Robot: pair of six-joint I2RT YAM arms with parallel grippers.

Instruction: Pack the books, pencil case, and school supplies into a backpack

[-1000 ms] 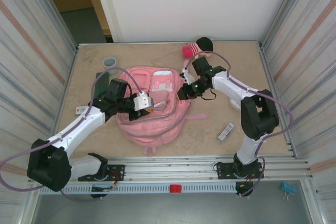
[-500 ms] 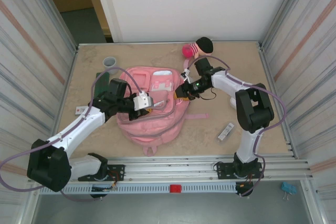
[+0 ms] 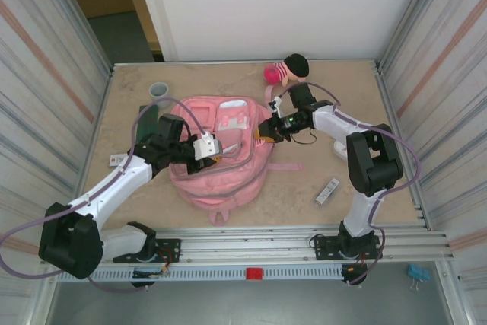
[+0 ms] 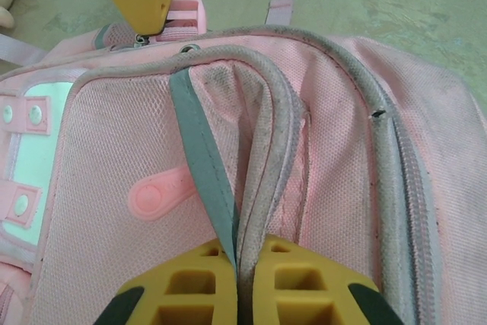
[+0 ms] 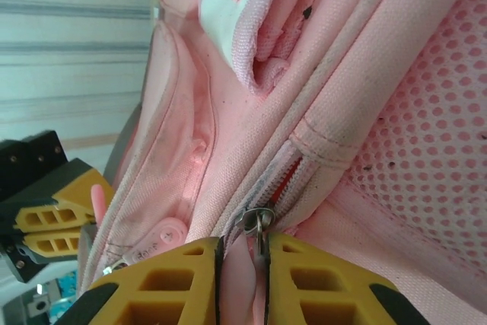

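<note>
**Top view.** The backpack [image 3: 221, 169] lies flat at mid-table between the two arms. The left arm reaches in diagonally with its forearm low, and the left gripper [image 3: 218, 154] is set on the middle of the bag. The right arm is folded at the elbow, bringing the right gripper [image 3: 263, 135] to the bag's right edge. A narrow grey-white strip [image 3: 328, 190] and a small white card [image 3: 118, 160] lie on the table outside the bag, not yet packed. The plush doll [image 3: 285, 71] sits just behind the right forearm, so a wide swing of that arm could knock it over.

**Left wrist view.** The left gripper [image 4: 242, 283] has its jaws together, clamped on a grey-piped fold of the backpack [image 4: 335, 142]. If this fold slips out, the bag would likely drag along with the zip instead of opening.

**Right wrist view.** The right gripper [image 5: 242, 279] is pinched on the pink zip pull [image 5: 236, 258]. The metal slider [image 5: 260, 218] sits just above the fingertips. The hold on the tab looks thin. An oblique pull could strip the tab free, or draw loose lining into the slider and jam it.
</note>
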